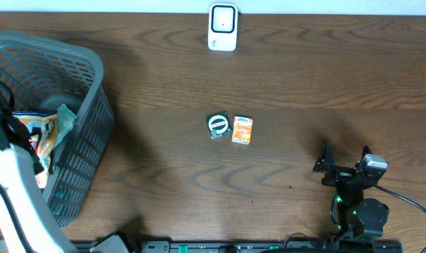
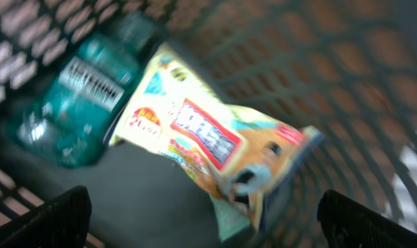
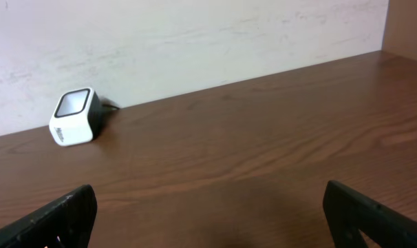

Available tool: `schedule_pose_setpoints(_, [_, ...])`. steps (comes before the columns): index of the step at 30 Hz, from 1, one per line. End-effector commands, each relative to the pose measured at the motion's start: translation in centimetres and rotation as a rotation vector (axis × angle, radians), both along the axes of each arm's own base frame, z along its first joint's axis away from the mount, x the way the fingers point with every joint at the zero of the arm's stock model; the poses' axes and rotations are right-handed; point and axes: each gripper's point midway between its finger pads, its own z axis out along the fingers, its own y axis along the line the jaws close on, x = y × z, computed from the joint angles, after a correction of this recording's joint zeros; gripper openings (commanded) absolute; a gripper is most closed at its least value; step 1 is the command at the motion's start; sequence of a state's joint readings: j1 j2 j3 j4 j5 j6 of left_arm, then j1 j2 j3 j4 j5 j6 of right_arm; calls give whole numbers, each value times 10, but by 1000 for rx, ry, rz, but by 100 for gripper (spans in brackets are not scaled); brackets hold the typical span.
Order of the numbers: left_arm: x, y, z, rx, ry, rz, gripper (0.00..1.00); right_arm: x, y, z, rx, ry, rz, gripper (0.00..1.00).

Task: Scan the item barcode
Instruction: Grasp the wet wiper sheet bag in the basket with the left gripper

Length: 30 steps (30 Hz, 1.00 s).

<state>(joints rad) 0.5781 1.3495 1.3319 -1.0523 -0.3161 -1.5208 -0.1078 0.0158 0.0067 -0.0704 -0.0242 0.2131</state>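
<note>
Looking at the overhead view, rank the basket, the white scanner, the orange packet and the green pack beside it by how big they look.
1. The grey basket, by far the largest.
2. The white scanner.
3. The orange packet and the green pack look about the same size, so I won't rank them.

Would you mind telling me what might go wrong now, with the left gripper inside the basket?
The snack bag lies against the teal bottle, so the open left gripper might catch both, or pinch only slippery film. The basket wall stands close around it and could snag the lift out.
</note>
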Motion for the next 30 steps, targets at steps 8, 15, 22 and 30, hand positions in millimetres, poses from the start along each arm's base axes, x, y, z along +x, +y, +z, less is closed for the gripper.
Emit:
schedule_pose_setpoints(8, [13, 20, -82, -219, -66, 458, 98, 0, 0, -1, 10, 2, -3, 99])
schedule_pose_setpoints(15, [36, 36, -109, -218, -84, 456, 98, 0, 0, -1, 10, 2, -3, 99])
schedule_pose_setpoints(22, [33, 36, -129, -244, -26, 467, 99, 0, 0, -1, 10, 2, -3, 99])
schedule_pose_setpoints(30, [18, 25, -163, -295, 97, 474, 76, 0, 0, -1, 10, 2, -3, 99])
